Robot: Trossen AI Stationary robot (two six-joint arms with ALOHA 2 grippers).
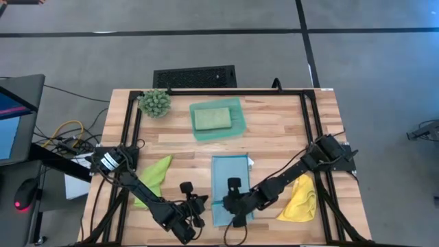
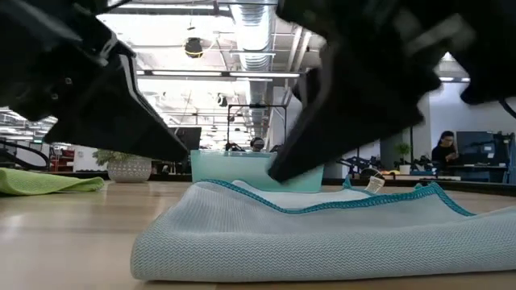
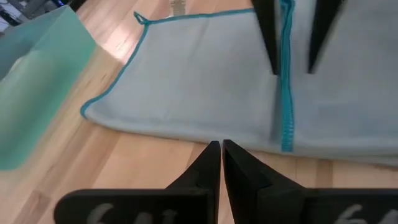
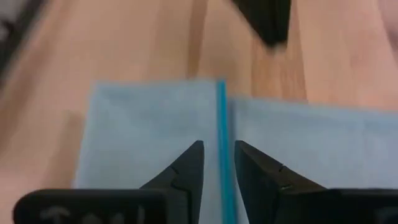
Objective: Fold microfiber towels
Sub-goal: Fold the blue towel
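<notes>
A light blue towel [image 1: 230,171] with a teal hem lies folded over on the wooden table, near its front edge. My right gripper [image 4: 219,152] is open over it, one finger on each side of the top layer's hem [image 4: 221,112]. My left gripper [image 3: 221,148] is shut, its tips at the towel's folded left edge [image 3: 186,134]. A lime green towel [image 1: 154,180] lies to the left and a yellow towel [image 1: 300,200] to the right. A pale sage green towel [image 1: 211,118] lies folded in the teal tray [image 1: 236,127]. My left gripper points slanting down from the table's left, its shut tips right at the towel's folded edge [image 3: 211,138]. I cannot tell whether they touch it. My right gripper slants down onto the top layer with the hem [image 3: 286,74] between its fingers [image 3: 267,43]. Whether the tips touch the cloth cannot be told.
A spiky green plant ball [image 1: 155,103] stands at the far left corner. Black frame rails [image 1: 130,130] run along the table's left, right and far sides. Bare wood [image 1: 274,147] lies between the tray and the blue towel.
</notes>
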